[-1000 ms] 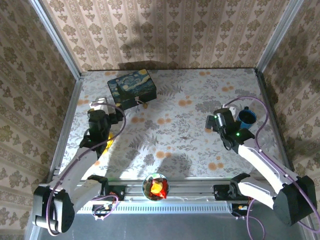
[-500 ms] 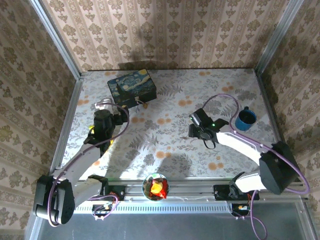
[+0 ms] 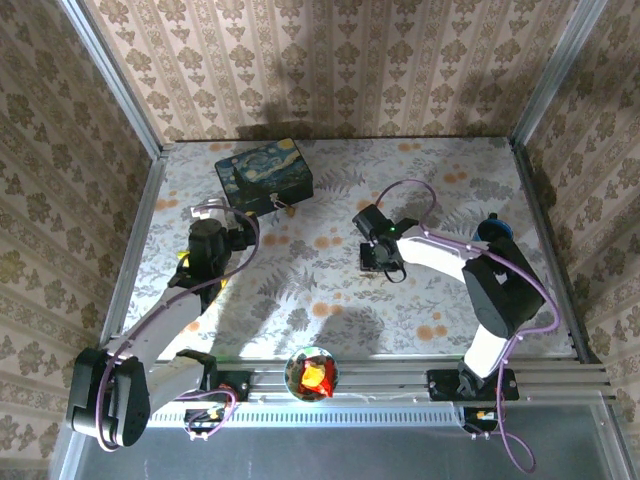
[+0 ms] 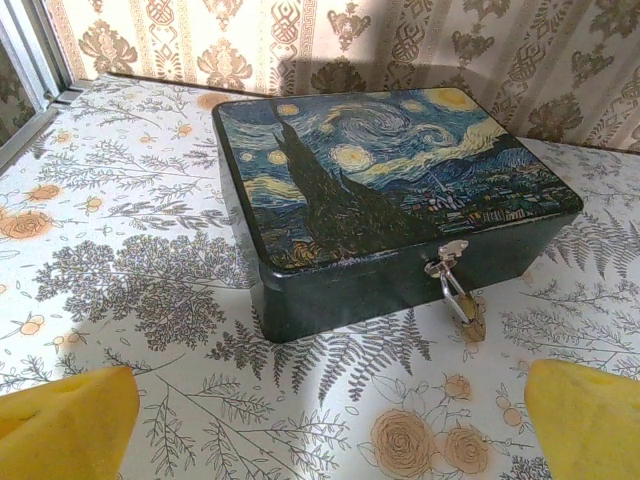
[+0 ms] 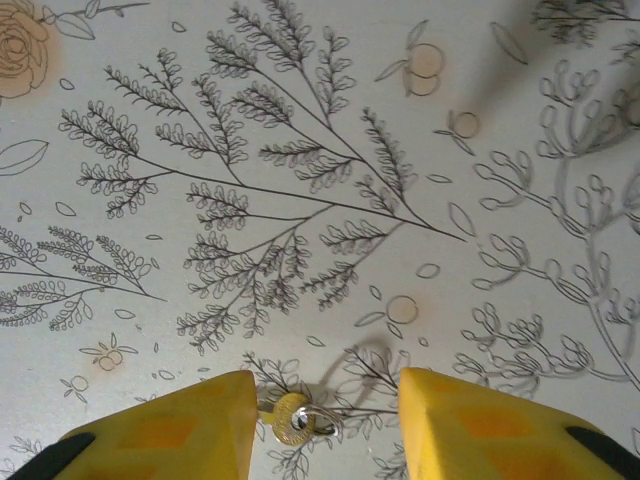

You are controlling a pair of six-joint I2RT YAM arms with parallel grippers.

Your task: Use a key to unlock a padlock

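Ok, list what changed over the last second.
The right arm swung left from beside the blue cup to mid-table, and the right end effector has narrowed around the key lying on the cloth, not yet gripping. The left end effector stayed open facing the box; box, padlock and cup unmoved.

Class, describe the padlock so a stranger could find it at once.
Find the dark blue box painted with a swirling starry night. A silver clasp sits on its front wall, and the padlock hangs from it. It is the tiny brass-gold thing against the dark wall.
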